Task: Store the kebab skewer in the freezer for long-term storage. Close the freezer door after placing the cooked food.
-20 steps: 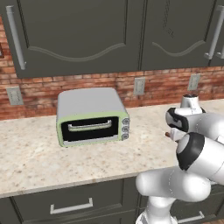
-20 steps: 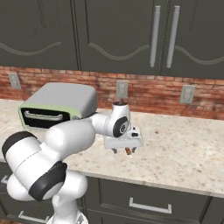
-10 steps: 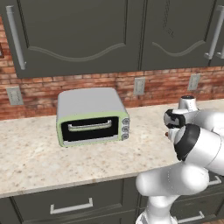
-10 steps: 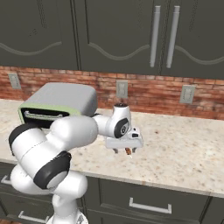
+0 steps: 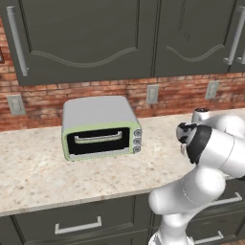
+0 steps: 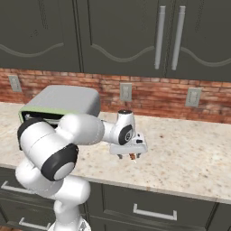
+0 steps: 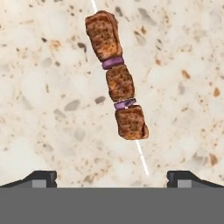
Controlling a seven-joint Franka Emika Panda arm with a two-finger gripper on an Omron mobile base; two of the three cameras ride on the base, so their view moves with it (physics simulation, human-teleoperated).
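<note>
Right of the toaster oven [image 6: 61, 104], the kebab skewer [image 7: 116, 82] lies light, thin, fragile under the gripper [image 6: 127, 156], jaws spread, empty; grasp the meat chunks

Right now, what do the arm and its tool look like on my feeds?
A glossy white arm of rounded, bulbous segments with black joint bands. The tool has a white boxy body and two small dark fingertips. No cables are visible.
</note>
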